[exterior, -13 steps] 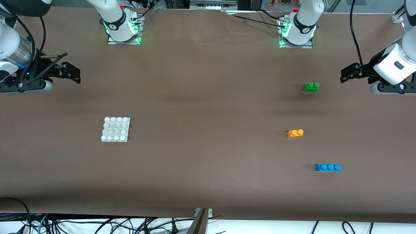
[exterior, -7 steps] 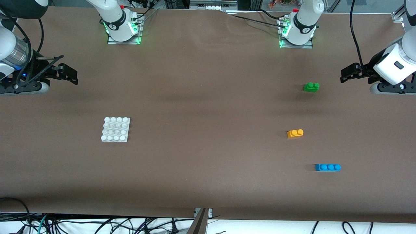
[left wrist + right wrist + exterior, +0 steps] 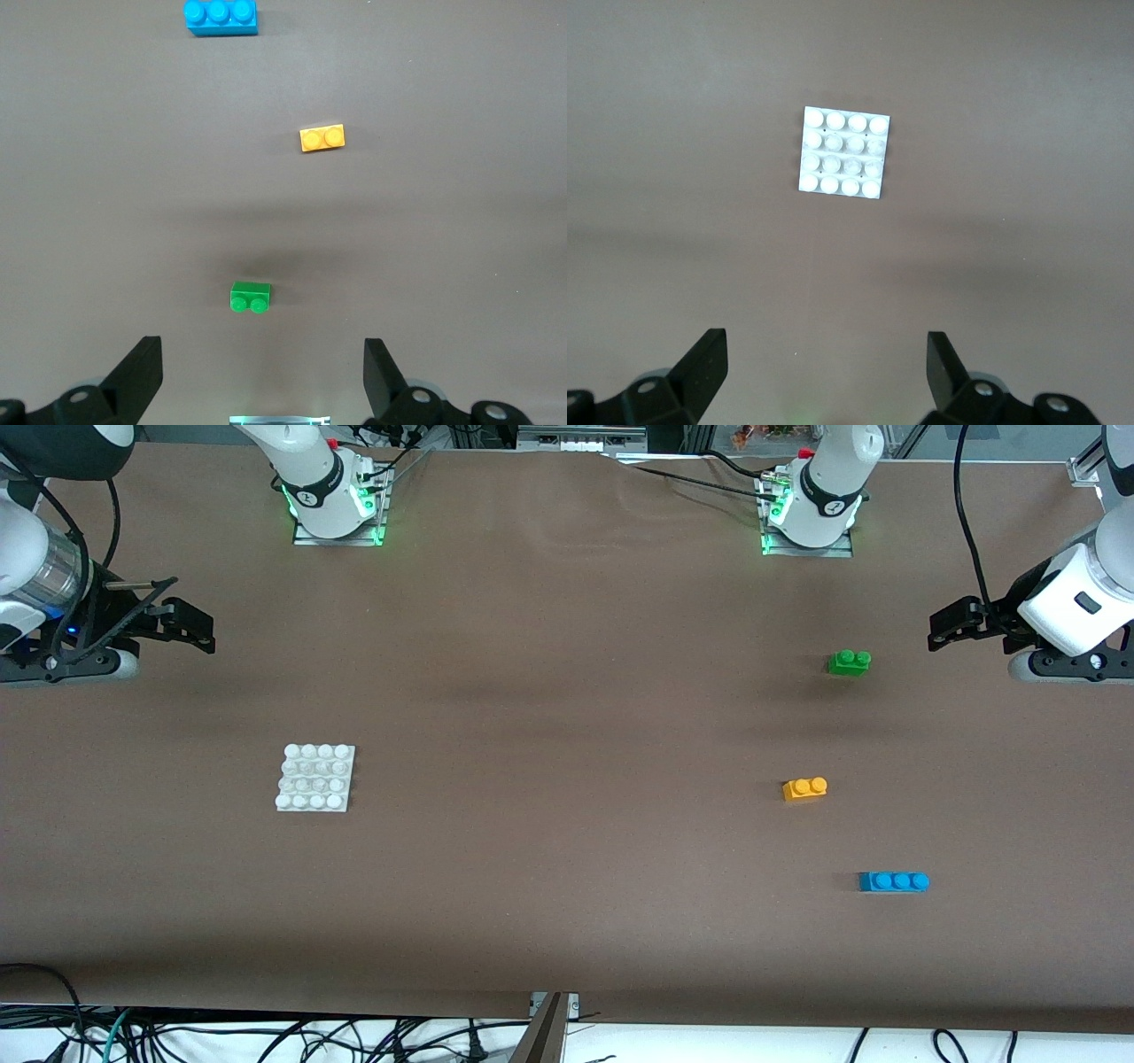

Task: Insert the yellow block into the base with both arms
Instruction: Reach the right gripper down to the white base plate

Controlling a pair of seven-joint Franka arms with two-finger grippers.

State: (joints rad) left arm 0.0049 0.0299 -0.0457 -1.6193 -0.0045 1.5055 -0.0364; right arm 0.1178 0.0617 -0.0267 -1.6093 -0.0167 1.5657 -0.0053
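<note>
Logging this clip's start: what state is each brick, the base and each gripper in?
yellow block: loose on table, studs up.
green brick: loose, studs up.
blue brick: loose, studs up.
base: flat, nothing on it.
left gripper: open, holding nothing.
right gripper: open, holding nothing.

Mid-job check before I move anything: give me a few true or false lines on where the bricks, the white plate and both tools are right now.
1. The yellow brick lies on the table, untouched. True.
2. The left tool is shut on the green brick. False: it is open and empty.
3. The white plate lies toward the right arm's end. True.
4. The blue brick sits on the white plate. False: it lies on the table, nearest the front camera.
5. The right tool is open. True.
</note>
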